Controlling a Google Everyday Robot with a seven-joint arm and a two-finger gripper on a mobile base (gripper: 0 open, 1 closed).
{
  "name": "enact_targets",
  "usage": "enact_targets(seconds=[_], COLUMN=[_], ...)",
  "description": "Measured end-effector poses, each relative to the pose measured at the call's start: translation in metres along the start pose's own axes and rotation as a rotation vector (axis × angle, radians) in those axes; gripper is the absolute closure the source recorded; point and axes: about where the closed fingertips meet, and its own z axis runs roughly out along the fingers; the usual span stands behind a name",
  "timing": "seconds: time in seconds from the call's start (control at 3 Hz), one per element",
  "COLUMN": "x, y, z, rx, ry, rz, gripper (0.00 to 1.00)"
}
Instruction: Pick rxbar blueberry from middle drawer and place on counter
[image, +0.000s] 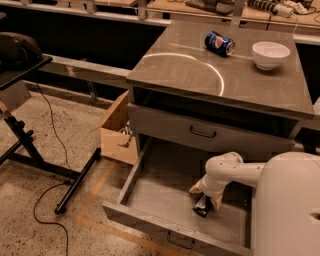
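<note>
Gripper (202, 206) down in middle drawer (160, 200), lower right | grasp: cannot tell | confirm rxbar blueberry held, then lift straight, clearing drawer front.

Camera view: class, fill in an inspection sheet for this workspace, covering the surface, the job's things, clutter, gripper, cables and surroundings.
Surface: counter glossy, with a pale arc mark.
Job's things: middle drawer stands open, its floor mostly bare; rxbar blueberry cannot be told apart from the dark shape at the gripper's tip.
Clutter: Pepsi can lying on its side and white bowl, both on the counter.
Gripper: gripper down inside the drawer, toward its front right.
Cables: black cable looping on the floor by the black stand.
Surroundings: open cardboard box left of the cabinet; closed drawer front above the open drawer.
</note>
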Motion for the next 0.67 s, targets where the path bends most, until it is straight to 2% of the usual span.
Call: enact_targets(seconds=[0.67], x=[-0.0012], y=[-0.0022], z=[-0.0053], rx=[0.005], ry=[-0.008], rz=[-0.007], gripper=[0.75])
